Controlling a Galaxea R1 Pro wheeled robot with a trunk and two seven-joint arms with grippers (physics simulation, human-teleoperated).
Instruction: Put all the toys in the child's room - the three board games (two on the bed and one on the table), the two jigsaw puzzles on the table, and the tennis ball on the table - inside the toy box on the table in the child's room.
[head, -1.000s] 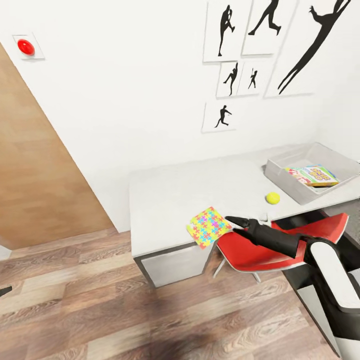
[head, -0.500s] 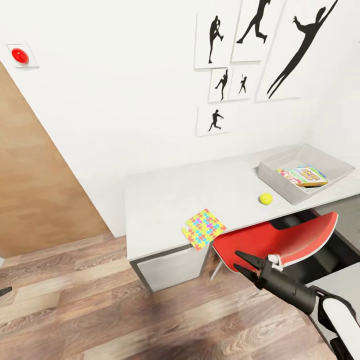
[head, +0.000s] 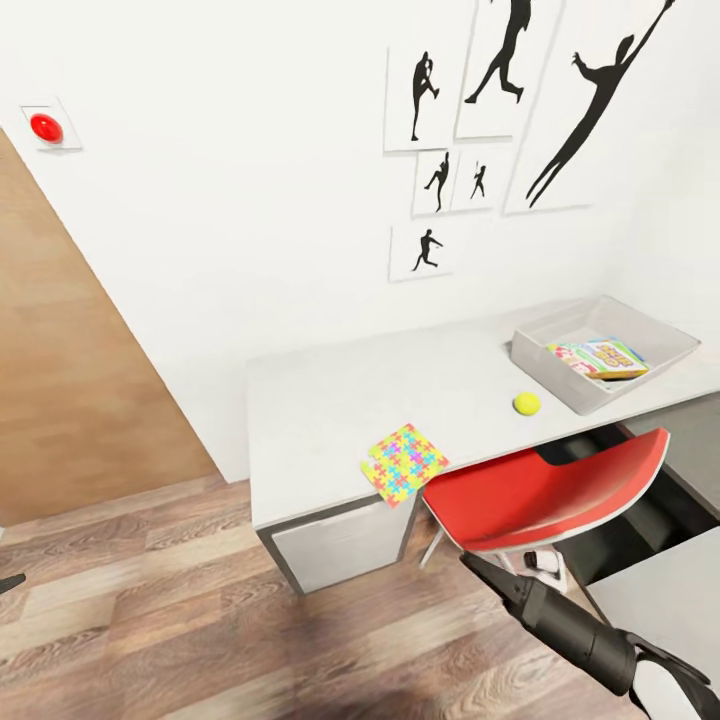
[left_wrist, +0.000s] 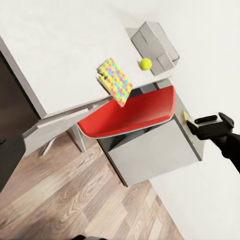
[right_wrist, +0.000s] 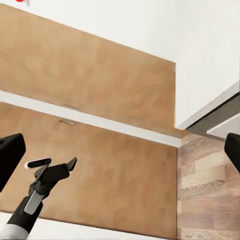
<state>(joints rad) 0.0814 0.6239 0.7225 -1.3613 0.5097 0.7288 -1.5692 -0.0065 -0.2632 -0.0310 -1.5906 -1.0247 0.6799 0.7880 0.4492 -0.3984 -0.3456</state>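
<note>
your right gripper hangs low by the red chair, fingers parted and empty — jigsaw puzzle waits on the bench edge; next, reach up and pinch it.

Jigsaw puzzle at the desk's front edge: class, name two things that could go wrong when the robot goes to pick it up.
1. The jigsaw puzzle overhangs the table edge, so a nudge from the right pincer could tip it to the floor.
2. The red chair sits beside the puzzle, with the pincer low in front of it, so the rising arm might knock the chair.
</note>
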